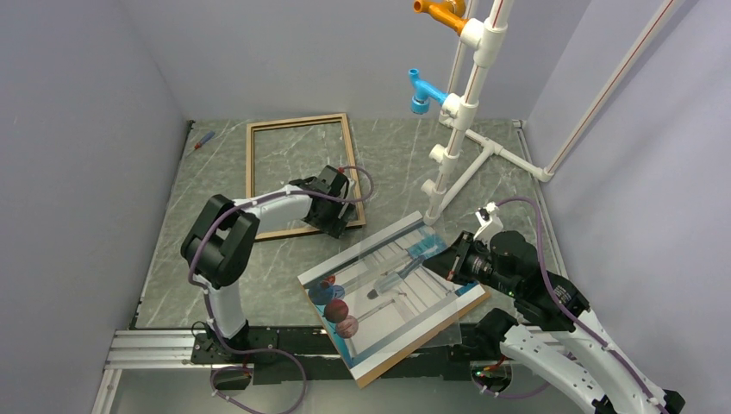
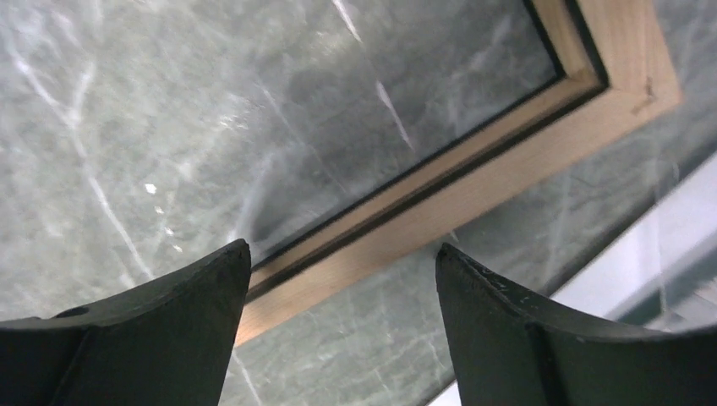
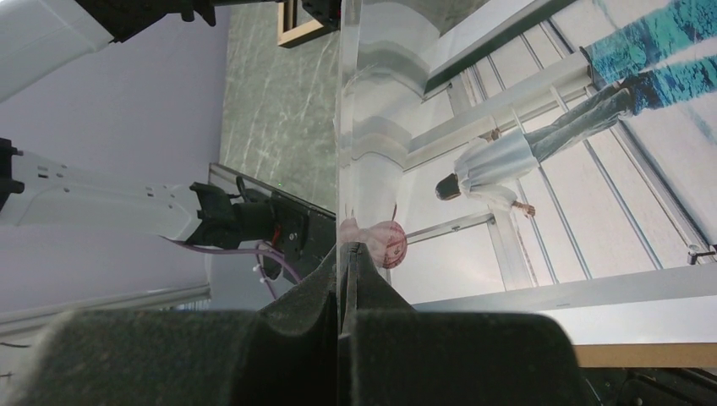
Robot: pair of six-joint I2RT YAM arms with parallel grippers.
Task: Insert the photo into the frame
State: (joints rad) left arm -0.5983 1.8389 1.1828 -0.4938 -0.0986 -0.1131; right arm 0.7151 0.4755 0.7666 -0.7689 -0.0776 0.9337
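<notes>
The frame point(image 1: 297, 122) lies flat at the far left, wood face up, its long axis running away from my bases. My left gripper point(image 2: 342, 258) hangs over its near rail by the right corner, jaws spread wide and holding nothing. The photo point(image 1: 405, 297) lies picture-up on the brown backing board point(image 1: 414, 348), right of the frame and nearer me, long axis slanting near-left to far-right. My right gripper point(image 3: 342, 254) is nearer it, pinched on the edge of the clear sheet point(image 3: 342, 169) tilted above the print. I see no legible writing.
</notes>
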